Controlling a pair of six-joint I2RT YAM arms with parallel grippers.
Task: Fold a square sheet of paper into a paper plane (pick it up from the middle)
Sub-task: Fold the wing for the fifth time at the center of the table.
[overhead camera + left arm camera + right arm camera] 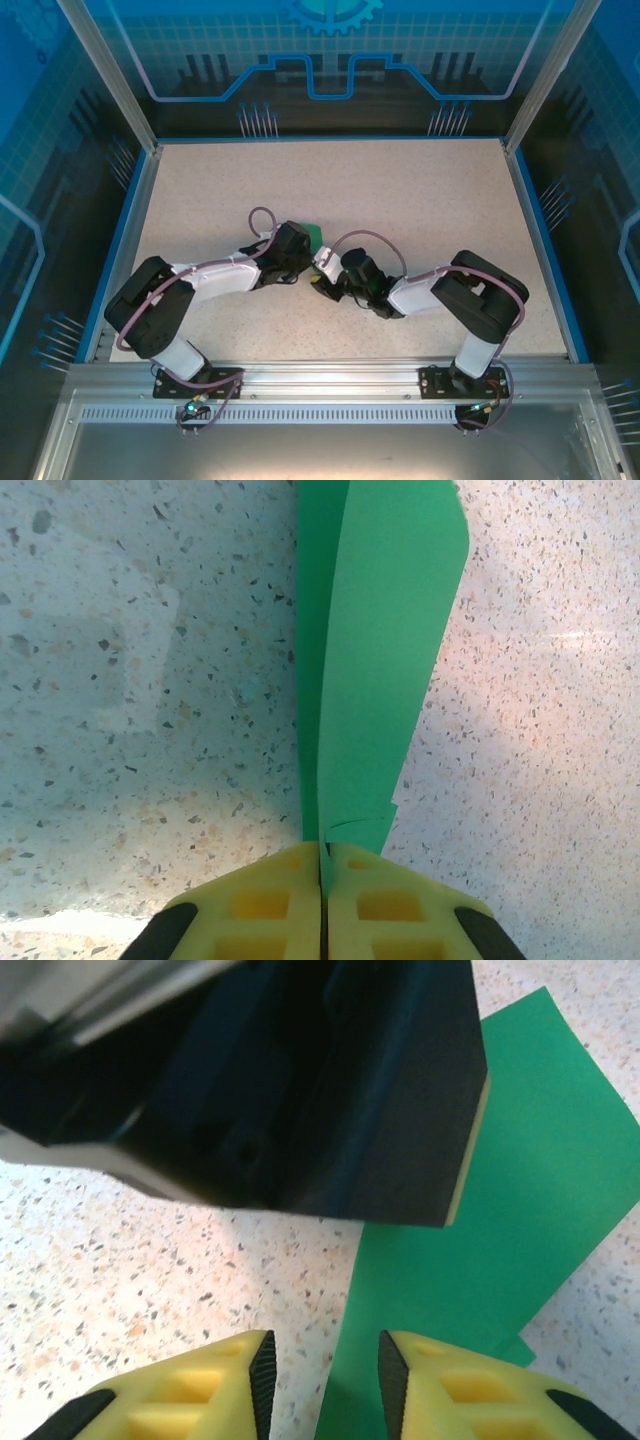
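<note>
Speckled table (400, 190), one green sheet (380, 660), left gripper (322, 880), right gripper (320, 1370)

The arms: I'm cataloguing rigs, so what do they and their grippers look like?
Both the left arm and right arm have black joints, white link shells and a looping mauve cable. The left gripper and right gripper carry blocky yellow fingers with square recesses and black trim.

Speckled beige table (420, 190), blue rim (400, 139); blue backdrop (330, 40) with gear graphic behind.
</note>
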